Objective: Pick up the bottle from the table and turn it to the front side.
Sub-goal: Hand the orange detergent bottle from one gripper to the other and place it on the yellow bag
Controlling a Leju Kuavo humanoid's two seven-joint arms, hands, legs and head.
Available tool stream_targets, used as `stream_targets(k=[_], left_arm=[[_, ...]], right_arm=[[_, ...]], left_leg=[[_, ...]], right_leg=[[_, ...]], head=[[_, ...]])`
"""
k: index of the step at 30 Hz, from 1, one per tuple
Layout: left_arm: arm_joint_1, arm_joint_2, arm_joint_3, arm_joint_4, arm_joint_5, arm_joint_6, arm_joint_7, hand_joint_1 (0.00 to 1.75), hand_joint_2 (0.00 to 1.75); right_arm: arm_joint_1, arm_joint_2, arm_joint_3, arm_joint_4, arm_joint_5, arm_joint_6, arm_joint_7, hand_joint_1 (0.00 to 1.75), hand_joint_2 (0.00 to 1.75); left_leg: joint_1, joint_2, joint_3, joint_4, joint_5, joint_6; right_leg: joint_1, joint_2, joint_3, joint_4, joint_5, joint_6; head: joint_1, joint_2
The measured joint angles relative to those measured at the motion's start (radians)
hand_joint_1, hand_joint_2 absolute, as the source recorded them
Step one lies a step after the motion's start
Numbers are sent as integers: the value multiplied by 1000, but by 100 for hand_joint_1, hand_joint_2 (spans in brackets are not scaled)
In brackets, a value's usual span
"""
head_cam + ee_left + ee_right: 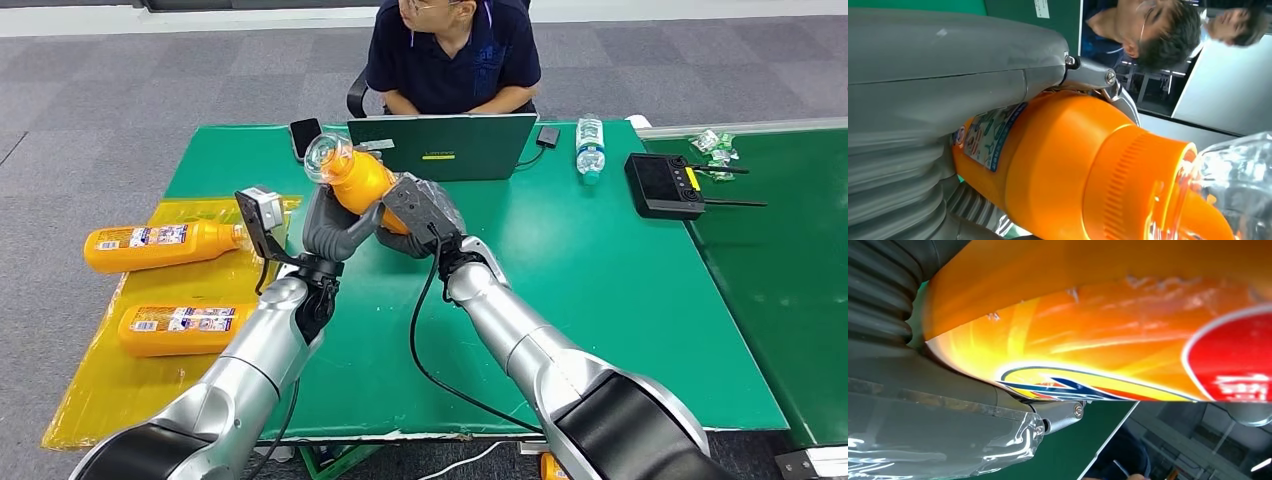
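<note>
I see both hands on the orange bottle (358,178), held tilted above the green table (600,300) (clear cap away from me): left hand (335,228) gripping, right hand (420,215) gripping

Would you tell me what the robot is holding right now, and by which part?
Both hands, left hand and right hand, grip the orange bottle around its body.

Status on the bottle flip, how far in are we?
Pickup looks done: the orange bottle is off the green table, held between the left hand and right hand. Turning is in hand; the bottle is tilted, clear cap away from the robot. Left: finishing the turn to its front. Two more bottles lie on the yellow mat.
</note>
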State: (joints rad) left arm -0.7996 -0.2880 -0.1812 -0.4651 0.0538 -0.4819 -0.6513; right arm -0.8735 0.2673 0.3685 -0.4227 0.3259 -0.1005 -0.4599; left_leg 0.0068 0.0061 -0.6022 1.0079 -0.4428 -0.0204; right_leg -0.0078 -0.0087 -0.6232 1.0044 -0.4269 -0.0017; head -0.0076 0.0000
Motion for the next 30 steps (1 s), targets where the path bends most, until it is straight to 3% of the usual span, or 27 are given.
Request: stream_targets(k=[9, 10, 13, 14, 30], left_arm=[[-3, 0, 0, 2, 5, 11, 0, 175, 175], [-3, 0, 0, 2, 6, 12, 0, 175, 175], [-3, 0, 0, 2, 10, 17, 0, 175, 175], [-3, 0, 0, 2, 11, 20, 0, 175, 175], [-2, 9, 0, -27, -12, 105, 0, 175, 175]], right_arm=[[0, 2, 0, 0, 1, 3, -1, 175, 175], [0, 2, 0, 0, 1, 4, -1, 147, 175], [0, 2, 0, 1, 2, 4, -1, 21, 175], [0, 2, 0, 1, 2, 4, -1, 4, 175], [1, 4, -26, 1, 2, 1, 1, 0, 175]], left_leg=[[0, 0, 0, 0, 0, 0], [0, 0, 0, 0, 0, 0], [0, 0, 0, 0, 0, 0], [0, 0, 0, 0, 0, 0], [0, 0, 0, 0, 0, 0]], right_leg=[[0, 0, 0, 0, 0, 0], [0, 0, 0, 0, 0, 0], [0, 0, 0, 0, 0, 0], [0, 0, 0, 0, 0, 0], [0, 0, 0, 0, 0, 0]], head=[[0, 0], [0, 0], [0, 0], [0, 0], [0, 0]])
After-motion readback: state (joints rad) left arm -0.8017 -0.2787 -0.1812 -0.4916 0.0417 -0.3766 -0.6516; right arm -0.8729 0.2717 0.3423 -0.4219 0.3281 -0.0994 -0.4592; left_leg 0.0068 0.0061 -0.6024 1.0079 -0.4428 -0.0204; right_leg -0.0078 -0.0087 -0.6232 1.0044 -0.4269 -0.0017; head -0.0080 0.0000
